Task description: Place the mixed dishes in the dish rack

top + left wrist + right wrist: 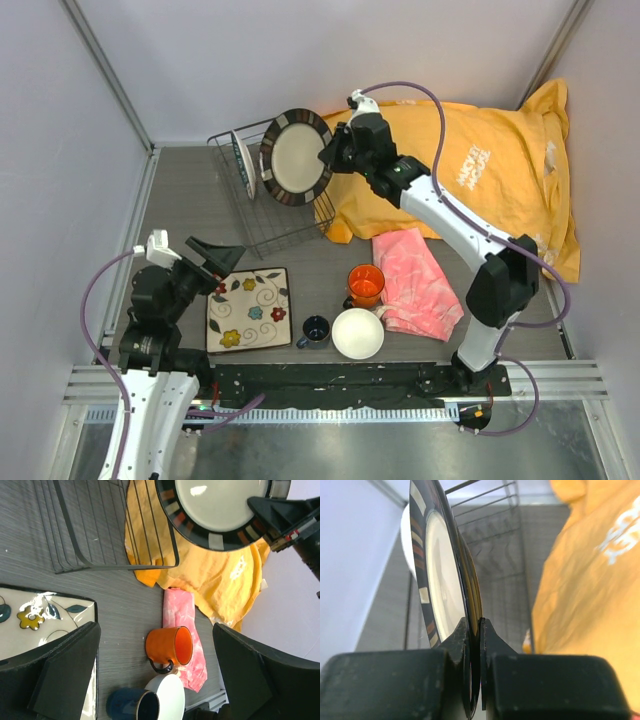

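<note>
My right gripper [328, 155] was clamped tight on the edge of the white plate [297, 156] with the dark patterned rim, holding it upright over the dish rack [262, 215]. My left gripper [218, 262] hung wide open and empty, near side of the rack.

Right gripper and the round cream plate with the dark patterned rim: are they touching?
Touching. In the right wrist view the right gripper pinches the round cream plate by its dark patterned rim, a finger on each face, no gap.
</note>
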You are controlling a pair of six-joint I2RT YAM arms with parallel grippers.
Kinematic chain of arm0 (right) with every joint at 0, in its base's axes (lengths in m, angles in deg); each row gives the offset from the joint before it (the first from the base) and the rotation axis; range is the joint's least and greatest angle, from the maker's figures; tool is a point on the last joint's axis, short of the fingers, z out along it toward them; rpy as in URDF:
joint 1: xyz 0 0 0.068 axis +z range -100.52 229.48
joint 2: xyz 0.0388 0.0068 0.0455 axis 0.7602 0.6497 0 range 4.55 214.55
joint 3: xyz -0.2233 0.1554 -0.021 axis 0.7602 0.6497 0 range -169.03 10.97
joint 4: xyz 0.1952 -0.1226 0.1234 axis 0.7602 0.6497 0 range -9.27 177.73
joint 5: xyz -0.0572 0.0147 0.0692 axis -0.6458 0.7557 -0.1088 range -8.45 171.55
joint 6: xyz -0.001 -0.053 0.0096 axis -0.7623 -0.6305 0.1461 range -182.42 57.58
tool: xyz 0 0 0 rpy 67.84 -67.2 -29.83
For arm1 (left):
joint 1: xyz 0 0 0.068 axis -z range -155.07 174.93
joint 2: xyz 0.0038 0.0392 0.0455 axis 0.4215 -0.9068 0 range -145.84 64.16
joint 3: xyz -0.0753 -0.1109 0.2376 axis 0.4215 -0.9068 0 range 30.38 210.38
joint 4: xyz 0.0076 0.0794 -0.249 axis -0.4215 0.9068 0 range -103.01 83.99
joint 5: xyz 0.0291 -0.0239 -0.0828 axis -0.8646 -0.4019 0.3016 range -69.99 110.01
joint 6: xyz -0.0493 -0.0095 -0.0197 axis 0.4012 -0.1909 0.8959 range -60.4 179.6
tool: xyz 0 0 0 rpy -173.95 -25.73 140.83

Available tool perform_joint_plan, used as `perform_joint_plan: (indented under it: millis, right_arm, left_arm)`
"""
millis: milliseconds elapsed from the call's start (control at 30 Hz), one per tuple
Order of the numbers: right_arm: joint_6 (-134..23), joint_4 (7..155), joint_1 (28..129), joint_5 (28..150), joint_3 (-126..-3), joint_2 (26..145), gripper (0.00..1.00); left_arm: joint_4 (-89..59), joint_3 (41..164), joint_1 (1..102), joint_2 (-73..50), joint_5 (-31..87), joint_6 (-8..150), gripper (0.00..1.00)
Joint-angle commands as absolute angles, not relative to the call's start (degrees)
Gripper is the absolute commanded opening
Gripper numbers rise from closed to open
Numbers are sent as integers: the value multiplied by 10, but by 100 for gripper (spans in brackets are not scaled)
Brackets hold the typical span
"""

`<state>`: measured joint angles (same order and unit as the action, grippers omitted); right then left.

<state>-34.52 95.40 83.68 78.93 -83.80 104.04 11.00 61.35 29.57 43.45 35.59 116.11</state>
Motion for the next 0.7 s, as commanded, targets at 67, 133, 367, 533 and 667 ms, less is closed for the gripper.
perform_joint_plan:
  millis: [67,133,367,533,667]
  right_arm:
    - [-423,891,855,653,-978,1066,1]
    - [-457,899,873,635,-1019,1091,1]
    - [-599,909,980,505,-1147,1185,1]
    - [-683,868,1018,377,-1209,1248,1]
    - [-737,779,1039,315,-1201,1278,1]
  left_arm:
    - [124,644,298,438,351,1140,100]
    - [124,644,297,435,351,1139,100]
    - [127,648,296,427,369,1136,100]
    - [143,651,297,439,363,1128,100]
    - [152,648,297,452,359,1127,100]
